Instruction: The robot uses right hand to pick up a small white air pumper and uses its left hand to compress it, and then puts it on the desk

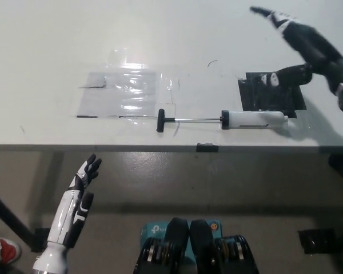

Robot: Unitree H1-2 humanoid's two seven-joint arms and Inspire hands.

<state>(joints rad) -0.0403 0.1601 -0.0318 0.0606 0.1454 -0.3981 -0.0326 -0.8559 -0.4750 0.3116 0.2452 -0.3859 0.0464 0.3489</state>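
pump (253, 119) lies near the desk (57, 45) edge, rod out, between clear shiny film (126, 94) and black tape patch (271, 91) — right hand (300, 48) spread above it, left hand (80, 185) open, below the desk.

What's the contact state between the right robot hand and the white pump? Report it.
Apart. The head view shows the right robot hand open, raised above the black patch, with part of the patch showing between it and the pump.

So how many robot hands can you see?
2. The white left hand is at the lower left, below the desk edge, open. The black right hand is at the upper right, open above the desk, past the pump.
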